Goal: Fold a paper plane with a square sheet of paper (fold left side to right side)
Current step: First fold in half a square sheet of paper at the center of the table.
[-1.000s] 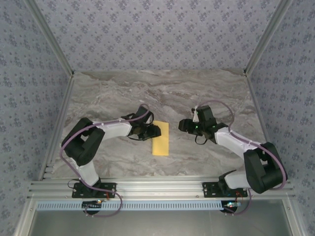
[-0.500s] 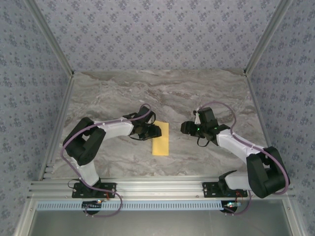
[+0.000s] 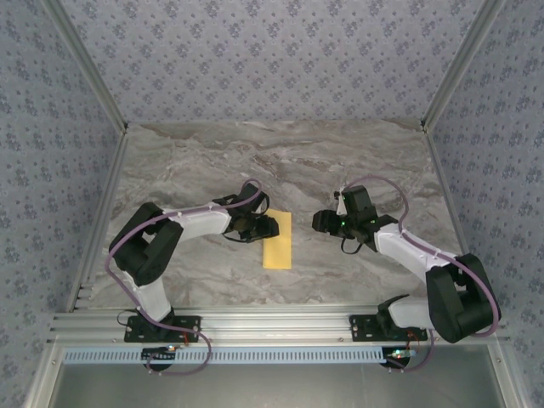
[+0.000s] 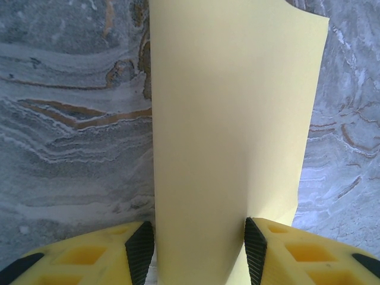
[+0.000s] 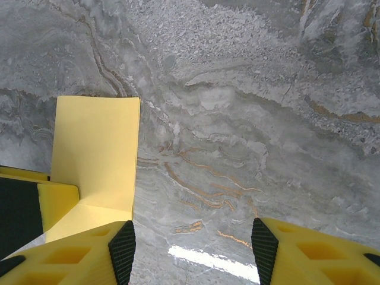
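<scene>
The square sheet of paper (image 3: 278, 241) lies folded into a narrow yellow upright rectangle on the marble table (image 3: 280, 161). My left gripper (image 3: 269, 227) sits at its left edge, near the top. In the left wrist view the paper (image 4: 231, 119) runs up between the pads (image 4: 141, 252), and the left gripper (image 4: 199, 252) is open, with the upper layer standing a little off the lower one. My right gripper (image 3: 320, 221) hovers open over bare marble, apart from the paper's right side. From the right wrist the paper (image 5: 95, 148) lies left of the open right gripper (image 5: 193, 249).
Metal frame rails border the table at left (image 3: 102, 195) and right (image 3: 442, 178), with patterned walls behind. Bare marble surrounds the paper, wider toward the back. A yellow finger of the left gripper (image 5: 56, 202) shows on the paper in the right wrist view.
The right gripper has drawn back slightly to the right, away from the paper. The left gripper and the paper have hardly shifted.
</scene>
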Motion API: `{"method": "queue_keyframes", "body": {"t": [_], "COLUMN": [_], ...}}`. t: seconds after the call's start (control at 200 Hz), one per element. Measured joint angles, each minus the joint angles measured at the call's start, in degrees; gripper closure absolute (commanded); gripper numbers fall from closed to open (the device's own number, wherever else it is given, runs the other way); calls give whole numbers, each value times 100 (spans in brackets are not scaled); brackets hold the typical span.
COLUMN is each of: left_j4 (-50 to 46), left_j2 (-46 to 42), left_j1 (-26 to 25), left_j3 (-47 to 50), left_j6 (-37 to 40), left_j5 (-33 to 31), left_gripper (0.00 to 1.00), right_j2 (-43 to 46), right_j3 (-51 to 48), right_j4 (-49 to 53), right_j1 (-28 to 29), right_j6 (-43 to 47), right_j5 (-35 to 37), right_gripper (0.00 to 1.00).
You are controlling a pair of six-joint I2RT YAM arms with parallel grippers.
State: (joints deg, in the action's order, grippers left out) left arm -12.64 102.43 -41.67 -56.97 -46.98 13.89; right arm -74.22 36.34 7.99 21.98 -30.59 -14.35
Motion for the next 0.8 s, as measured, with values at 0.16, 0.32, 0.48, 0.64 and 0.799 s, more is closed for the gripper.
{"method": "queue_keyframes", "body": {"t": [0.16, 0.32, 0.48, 0.64, 0.799], "left_j4": [-4, -26, -48, -52, -59], "left_j2": [2, 7, 11, 13, 13], "left_j1": [-4, -4, -13, -26, -35], "left_j3": [0, -20, -31, -35, -37], "left_j6": [2, 7, 50, 87, 101], "left_j5": [-2, -2, -13, -26, -35], "left_gripper": [51, 51, 51, 50, 50], "right_j2": [0, 0, -2, -2, -13], "right_j3": [0, 0, 0, 0, 0], "right_j4": [-2, -2, -2, -4, -7], "right_j1": [0, 0, 2, 2, 4], "right_j6": [2, 2, 0, 0, 0], "right_j5": [-2, -2, -39, -72, -109], "right_gripper": [41, 41, 41, 41, 41]}}
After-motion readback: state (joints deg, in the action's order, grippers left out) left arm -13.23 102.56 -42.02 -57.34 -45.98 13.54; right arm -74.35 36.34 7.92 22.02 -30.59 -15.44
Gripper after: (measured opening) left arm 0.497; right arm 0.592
